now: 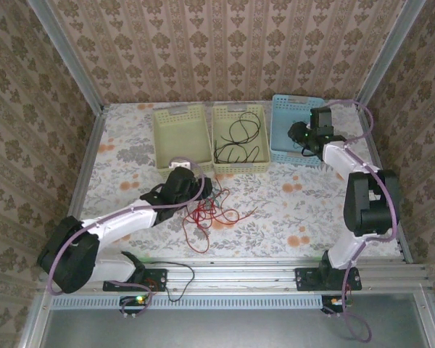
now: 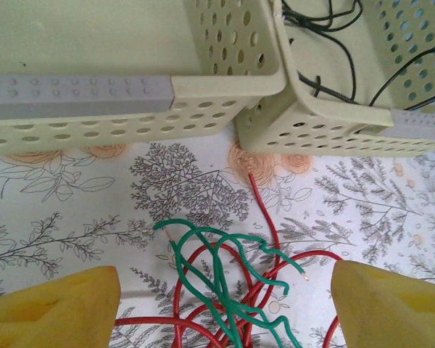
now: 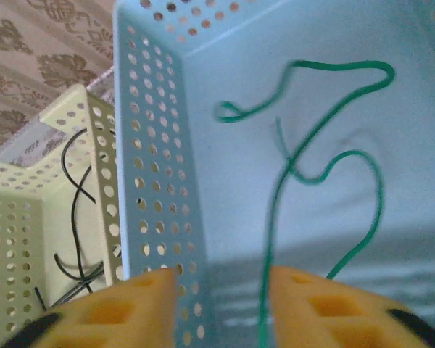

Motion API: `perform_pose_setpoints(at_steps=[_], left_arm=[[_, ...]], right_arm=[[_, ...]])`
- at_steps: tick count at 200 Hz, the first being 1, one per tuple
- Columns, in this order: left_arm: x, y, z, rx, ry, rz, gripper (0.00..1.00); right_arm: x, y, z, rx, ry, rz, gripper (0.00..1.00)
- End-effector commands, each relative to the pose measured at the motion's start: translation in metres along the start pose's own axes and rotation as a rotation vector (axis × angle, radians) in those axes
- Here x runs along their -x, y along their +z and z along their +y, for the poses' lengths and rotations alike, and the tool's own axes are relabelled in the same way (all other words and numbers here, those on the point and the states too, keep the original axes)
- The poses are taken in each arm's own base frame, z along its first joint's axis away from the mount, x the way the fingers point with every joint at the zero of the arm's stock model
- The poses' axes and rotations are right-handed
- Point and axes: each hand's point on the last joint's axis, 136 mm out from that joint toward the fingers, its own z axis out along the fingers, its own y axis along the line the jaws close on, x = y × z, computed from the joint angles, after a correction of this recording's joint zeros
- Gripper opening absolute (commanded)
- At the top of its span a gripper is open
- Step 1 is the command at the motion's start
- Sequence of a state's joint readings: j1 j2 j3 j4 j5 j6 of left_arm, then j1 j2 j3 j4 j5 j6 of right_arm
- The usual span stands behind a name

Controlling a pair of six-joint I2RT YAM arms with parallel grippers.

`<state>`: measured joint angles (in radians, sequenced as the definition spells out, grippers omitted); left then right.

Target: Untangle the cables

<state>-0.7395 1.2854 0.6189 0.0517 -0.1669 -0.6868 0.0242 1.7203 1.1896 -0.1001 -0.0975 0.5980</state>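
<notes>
In the top view, the left tool [image 1: 180, 183] hangs over the far edge of the knot of red cables [image 1: 210, 214] on the counter [image 1: 290, 210], just in front of the baskets. The right tool [image 1: 301, 136] reaches over the blue basket [image 1: 290, 109]. Black cables [image 1: 239, 138] lie in the middle basket [image 1: 241, 168], while the left basket [image 1: 181, 138] holds no strand that we can see. We judge that each colour goes into its own basket. The two arms are well apart, and there is open counter to the right of the knot for drawing a strand out.

From the left wrist, the two yellow fingers [image 2: 51, 312] stand wide apart and hold nothing. The tangled green cable [image 2: 230, 310] sits between them, laced through red loops. That placement suits lowering the tool onto the green loop, we think. The front walls of the two cream baskets are near, so a pull would have to go sideways or towards us.

From the right wrist, the fingers [image 3: 326, 304] stand apart with a clear gap. The sorted green cable [image 3: 274, 217] lies curled on the blue basket's floor. One blurred length of it runs down through the gap without being pinched. The basket's perforated wall stands just beside the left-hand finger, so lifting out calls for a straight rise.
</notes>
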Motion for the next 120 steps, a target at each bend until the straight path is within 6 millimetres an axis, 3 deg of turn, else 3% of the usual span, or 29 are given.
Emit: perform_pose_setpoints(at_steps=[1, 25, 44, 61, 95, 108, 120], left_arm=[[0.005, 0.002, -0.001, 0.032, 0.026, -0.003, 0.77], [0.004, 0.006, -0.001, 0.038, 0.025, 0.008, 0.77], [0.001, 0.010, -0.001, 0.050, 0.028, 0.033, 0.78], [-0.003, 0.014, 0.004, 0.078, 0.019, 0.052, 0.78], [-0.010, 0.017, 0.020, 0.149, -0.045, 0.074, 0.77], [-0.013, 0.015, 0.034, 0.207, -0.085, 0.078, 0.77], [-0.018, 0.010, 0.051, 0.272, -0.131, 0.079, 0.77]], right_arm=[[0.003, -0.016, 0.020, 0.049, -0.029, -0.002, 0.55], [-0.011, -0.039, 0.026, 0.045, -0.085, -0.011, 0.59], [-0.044, -0.058, 0.048, 0.090, -0.182, 0.049, 0.58], [-0.096, -0.070, 0.076, 0.180, -0.319, 0.161, 0.57], [-0.223, -0.097, 0.121, 0.397, -0.612, 0.479, 0.54], [-0.260, -0.108, 0.132, 0.474, -0.705, 0.570, 0.51], [-0.280, -0.113, 0.135, 0.468, -0.841, 0.600, 0.50]])
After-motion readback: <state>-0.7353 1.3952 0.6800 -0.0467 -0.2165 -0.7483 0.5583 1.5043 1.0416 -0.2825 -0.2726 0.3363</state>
